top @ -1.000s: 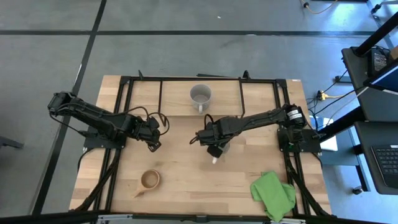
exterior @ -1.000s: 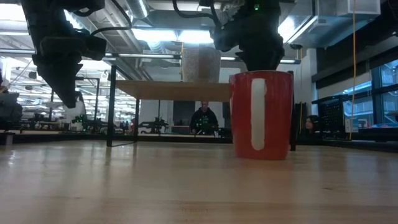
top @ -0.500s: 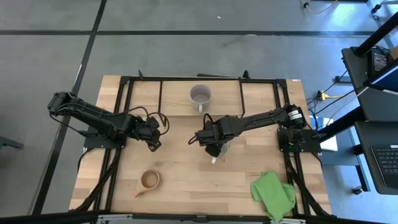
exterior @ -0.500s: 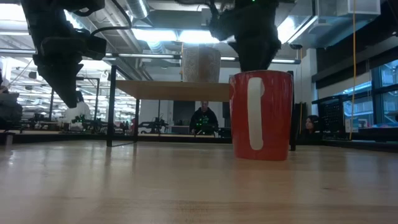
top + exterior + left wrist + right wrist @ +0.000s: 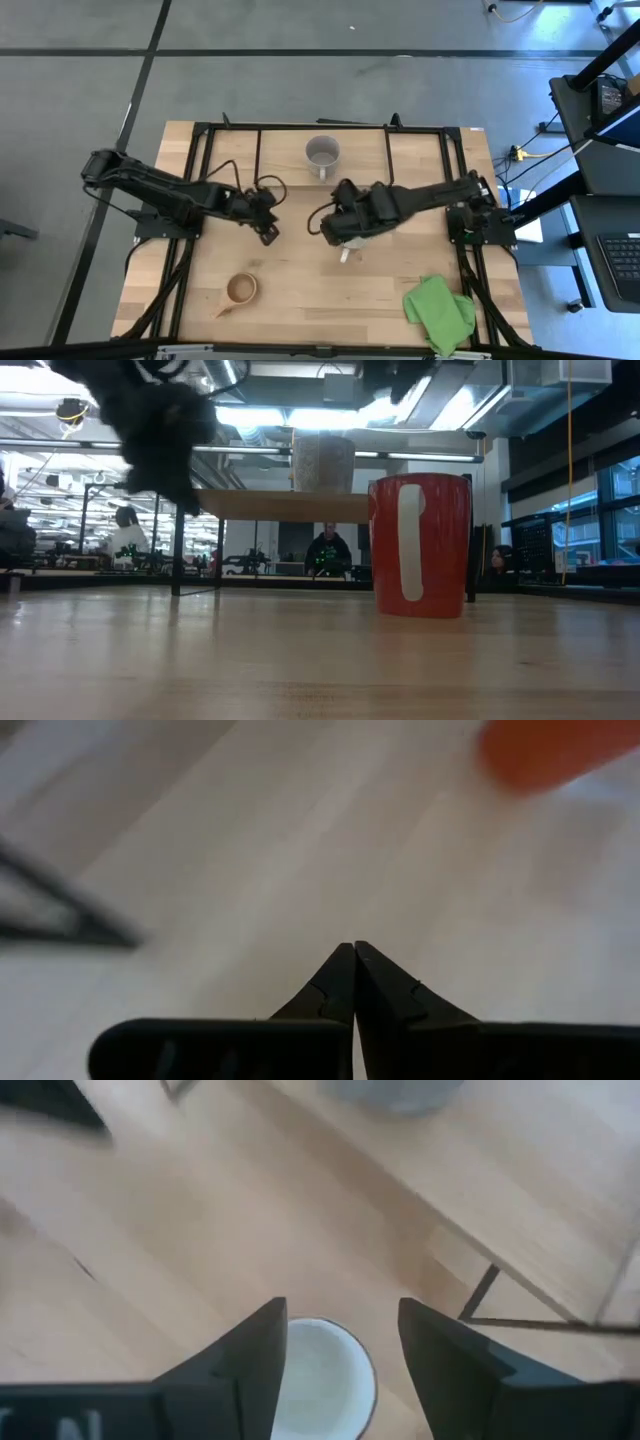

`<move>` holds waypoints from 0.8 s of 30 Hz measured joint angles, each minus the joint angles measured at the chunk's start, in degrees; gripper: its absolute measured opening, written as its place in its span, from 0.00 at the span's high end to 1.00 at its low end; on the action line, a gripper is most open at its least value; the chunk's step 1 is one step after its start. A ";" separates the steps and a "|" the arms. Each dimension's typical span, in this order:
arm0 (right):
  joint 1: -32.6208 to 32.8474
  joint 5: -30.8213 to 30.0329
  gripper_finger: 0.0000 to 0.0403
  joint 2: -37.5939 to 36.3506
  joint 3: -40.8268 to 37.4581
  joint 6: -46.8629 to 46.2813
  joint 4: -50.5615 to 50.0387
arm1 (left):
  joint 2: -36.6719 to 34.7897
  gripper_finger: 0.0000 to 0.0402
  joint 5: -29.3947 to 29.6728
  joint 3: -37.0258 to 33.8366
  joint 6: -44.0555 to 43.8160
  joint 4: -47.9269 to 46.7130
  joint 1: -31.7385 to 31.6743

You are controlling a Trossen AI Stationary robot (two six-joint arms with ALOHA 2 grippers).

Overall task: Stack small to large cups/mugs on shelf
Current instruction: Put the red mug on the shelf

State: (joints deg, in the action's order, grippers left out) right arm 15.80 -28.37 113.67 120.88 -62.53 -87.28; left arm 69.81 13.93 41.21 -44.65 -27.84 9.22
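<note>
Light wood forms the counter (image 5: pixel 300 280), which carries a low shelf (image 5: pixel 290 505) on thin black legs at its far side. The grey mug (image 5: pixel 322 154) stands upright on the shelf board. The red mug (image 5: pixel 421 545) stands upright on the counter in front of the shelf, its cream handle turned toward the low camera; from above it lies almost wholly under the right arm. The right pincer (image 5: pixel 335 1355) hovers directly over this mug with its fingers apart, the cream interior (image 5: pixel 322 1380) showing between them. The tan wooden cup (image 5: pixel 241 290) sits well apart, near the front edge on the left. The left pincer (image 5: pixel 354 980) hangs over bare counter to the left of the red mug, fingertips pressed together. A green cloth (image 5: pixel 439 311) lies at the front right corner.
</note>
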 joint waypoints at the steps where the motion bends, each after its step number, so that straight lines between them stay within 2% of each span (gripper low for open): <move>1: 1.16 -1.71 0.52 0.00 1.43 -2.83 -1.07 | 1.22 1.00 -1.49 0.00 0.15 3.47 -0.62; 9: 11.37 -9.13 0.52 -0.59 5.31 -24.26 -2.75 | 14.44 1.00 -9.82 0.00 -0.63 25.43 -3.27; 15: 16.95 -8.57 0.52 -0.57 4.78 -34.90 -2.73 | 22.59 1.00 -12.33 0.00 -4.23 38.05 -4.28; 24: 22.57 -4.31 0.52 -0.37 -0.59 -49.06 -2.74 | 28.34 1.00 -13.36 0.49 -7.88 51.35 -4.44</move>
State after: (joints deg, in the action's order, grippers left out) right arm 38.37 -32.68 113.30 120.30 -111.59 -90.02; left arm 98.15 0.57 41.70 -52.53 23.51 4.78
